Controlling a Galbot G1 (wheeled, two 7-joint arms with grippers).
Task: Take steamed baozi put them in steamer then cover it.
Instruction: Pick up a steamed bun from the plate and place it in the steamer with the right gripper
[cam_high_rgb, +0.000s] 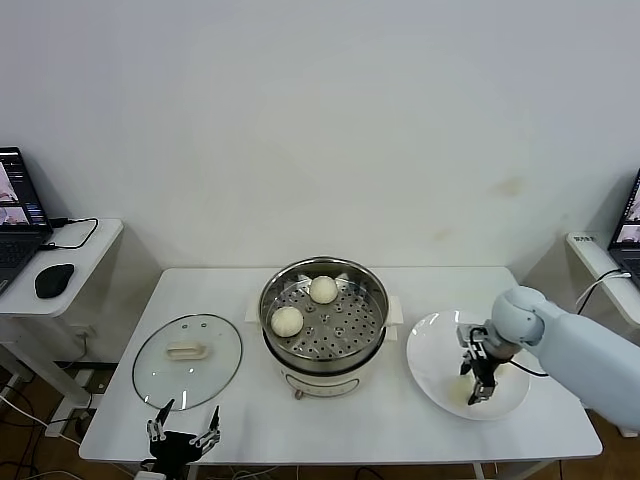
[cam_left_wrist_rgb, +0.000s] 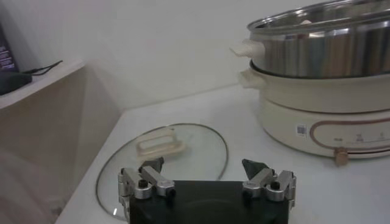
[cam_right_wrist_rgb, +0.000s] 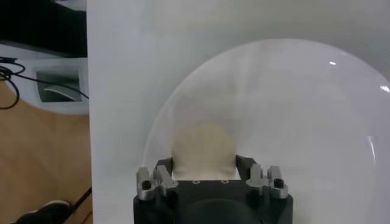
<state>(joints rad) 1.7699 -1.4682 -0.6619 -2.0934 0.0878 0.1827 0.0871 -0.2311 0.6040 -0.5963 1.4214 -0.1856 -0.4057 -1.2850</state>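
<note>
The steamer (cam_high_rgb: 323, 352) stands mid-table with two steamed baozi (cam_high_rgb: 323, 289) (cam_high_rgb: 287, 321) on its perforated tray. To its right lies a white plate (cam_high_rgb: 425, 340). My right gripper (cam_high_rgb: 480, 385) is down over that plate. In the right wrist view it (cam_right_wrist_rgb: 204, 163) is closing on a third cream baozi (cam_right_wrist_rgb: 204, 143), a finger against each side, still on the plate (cam_right_wrist_rgb: 304, 109). The glass lid (cam_high_rgb: 188, 347) lies flat left of the steamer. Open and holding nothing, my left gripper (cam_high_rgb: 183, 430) waits at the table's front edge, just short of the lid (cam_left_wrist_rgb: 170, 152) and beside the steamer (cam_left_wrist_rgb: 323, 79).
A side table at the left carries a laptop and a black mouse (cam_high_rgb: 54, 280). Another laptop (cam_high_rgb: 630, 225) sits on a shelf at the far right. The white table's front edge (cam_high_rgb: 340, 455) runs just below both grippers.
</note>
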